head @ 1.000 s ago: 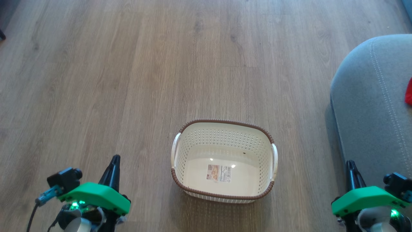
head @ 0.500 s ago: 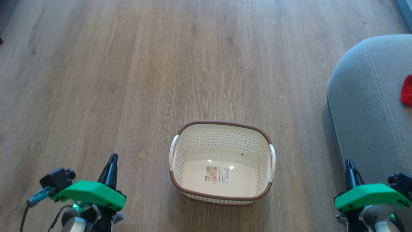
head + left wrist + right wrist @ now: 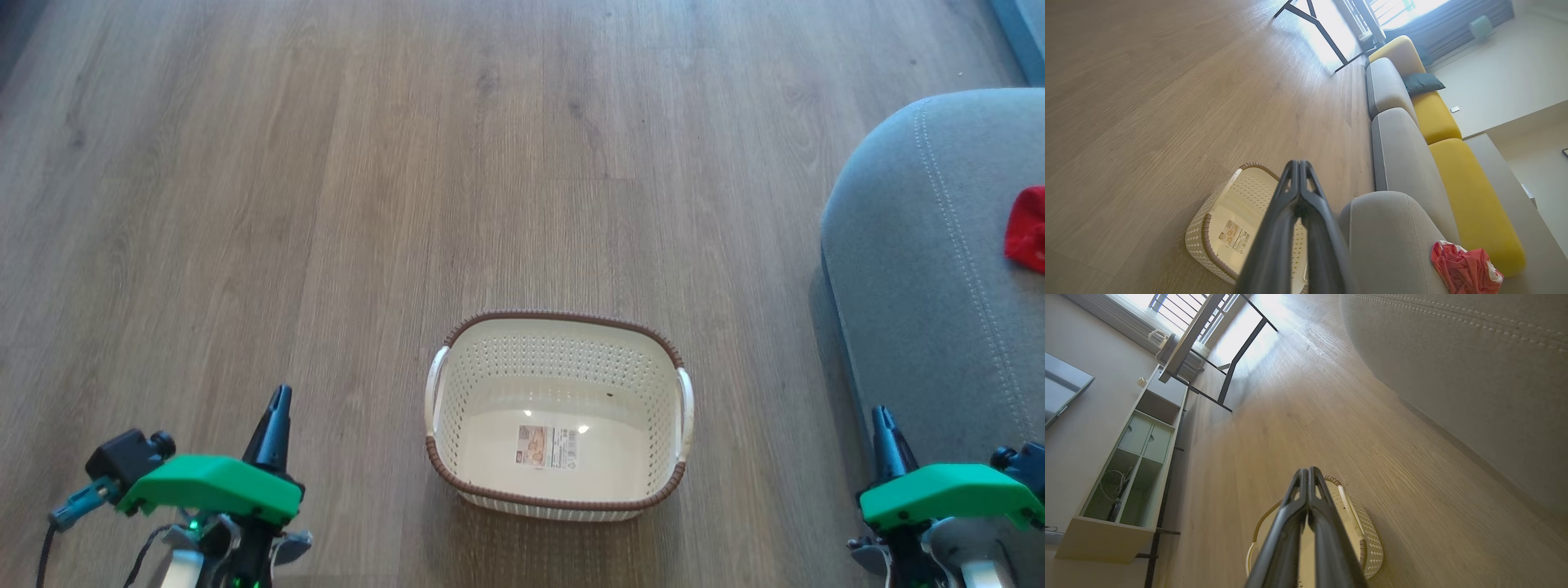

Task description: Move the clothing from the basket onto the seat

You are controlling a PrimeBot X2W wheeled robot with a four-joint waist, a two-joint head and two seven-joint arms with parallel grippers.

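The cream basket (image 3: 558,498) with a brown rim stands on the wood floor, holding nothing but a label sticker (image 3: 545,446). Red clothing (image 3: 1027,229) lies on the grey seat (image 3: 914,269) at the right edge; in the left wrist view it is a crumpled red heap (image 3: 1464,267) on the seat (image 3: 1392,232). My left gripper (image 3: 277,398) is shut at the lower left, well left of the basket, and holds nothing. At the lower right my right gripper (image 3: 880,416) is shut too, beside the seat's front edge. The basket (image 3: 1220,228) (image 3: 1367,547) lies between the two pairs of fingers.
Bare wood floor (image 3: 326,204) surrounds the basket. A long sofa with grey and yellow cushions (image 3: 1437,122) runs along the wall. A black-legged table (image 3: 1229,367) and a pale shelf unit (image 3: 1131,457) stand farther off.
The head view has shifted a little, so the basket and seat sit slightly lower and further left. Both grippers stay shut in their corners.
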